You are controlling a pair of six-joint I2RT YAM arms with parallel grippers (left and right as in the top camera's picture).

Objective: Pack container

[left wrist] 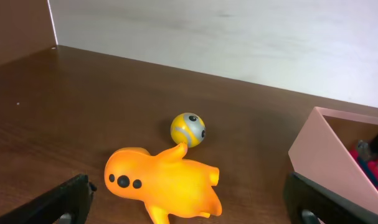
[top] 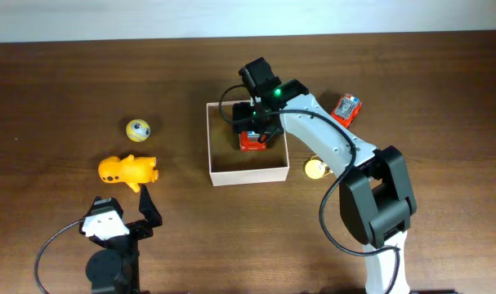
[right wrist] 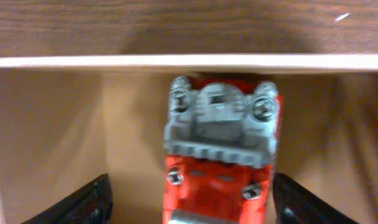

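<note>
The container point(top: 249, 174) sat open-topped near the middle of the table point(top: 51, 82), somewhat closer to its far edge. A red toy car point(right wrist: 220, 155) with a grey front lay inside it, against the far wall. The right hand point(top: 256, 126) reached down into the container over the car. It was released, with its fingers point(right wrist: 83, 202) spread to either side of the toy and a clear gap on at least one side. Beyond the container's right wall, a second red toy point(top: 346, 107) lay toward the far edge and a small yellow piece point(top: 315, 168) rested just beside the near right corner. Toward the table's left edge lay an orange toy animal point(top: 129, 170) and, just beyond it, a yellow-and-grey ball point(top: 138, 128). The left hand point(top: 125, 206) hung near the table's front edge, spread wide and holding nothing.
</note>
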